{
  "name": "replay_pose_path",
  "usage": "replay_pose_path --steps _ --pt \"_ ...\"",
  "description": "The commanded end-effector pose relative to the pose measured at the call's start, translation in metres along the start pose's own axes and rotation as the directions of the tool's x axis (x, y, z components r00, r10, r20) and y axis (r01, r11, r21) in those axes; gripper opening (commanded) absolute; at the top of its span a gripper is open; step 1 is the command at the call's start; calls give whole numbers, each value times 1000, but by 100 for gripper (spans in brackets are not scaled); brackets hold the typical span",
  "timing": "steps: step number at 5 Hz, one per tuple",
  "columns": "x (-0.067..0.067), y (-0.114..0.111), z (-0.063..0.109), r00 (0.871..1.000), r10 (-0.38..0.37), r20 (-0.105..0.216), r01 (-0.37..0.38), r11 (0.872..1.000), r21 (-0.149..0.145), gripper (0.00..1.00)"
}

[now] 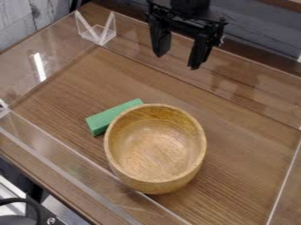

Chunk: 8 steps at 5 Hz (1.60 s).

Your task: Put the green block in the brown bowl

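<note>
Positioned above the wooden table (231, 106), the black gripper (184, 53) is spread wide with nothing held, the green block (115, 118) lying just beside the brown bowl (154, 148); a reach and descent to the block seem needed next.

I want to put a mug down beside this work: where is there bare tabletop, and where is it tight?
Bare wood lies to the right of the brown bowl, and a broad patch stretches between the bowl and the black tool. It is crowded at the bowl's upper left, where the green block sits close against the rim.
</note>
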<state>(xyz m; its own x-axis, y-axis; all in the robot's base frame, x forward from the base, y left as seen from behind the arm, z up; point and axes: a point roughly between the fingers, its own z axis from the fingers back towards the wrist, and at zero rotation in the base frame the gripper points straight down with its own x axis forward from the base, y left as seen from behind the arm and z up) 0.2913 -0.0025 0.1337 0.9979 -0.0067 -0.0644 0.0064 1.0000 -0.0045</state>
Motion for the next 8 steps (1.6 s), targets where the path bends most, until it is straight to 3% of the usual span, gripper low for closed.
replay_pose_path --steps 1,2,3,4,5,6,8 --pt "-5 2 -7 999 -40 -19 40 999 2 100" --pt "-25 14 -7 985 -170 -14 171 985 8 100" --pt "-43 27 -6 960 -280 -3 280 960 16 100" --pt "-59 41 -5 928 -372 4 372 928 26 100" --pt "-72 56 -7 885 -466 5 465 884 41 100" --pt "-85 66 -14 872 -489 5 488 871 55 100" --pt "-89 76 -34 888 -460 11 459 887 52 100"
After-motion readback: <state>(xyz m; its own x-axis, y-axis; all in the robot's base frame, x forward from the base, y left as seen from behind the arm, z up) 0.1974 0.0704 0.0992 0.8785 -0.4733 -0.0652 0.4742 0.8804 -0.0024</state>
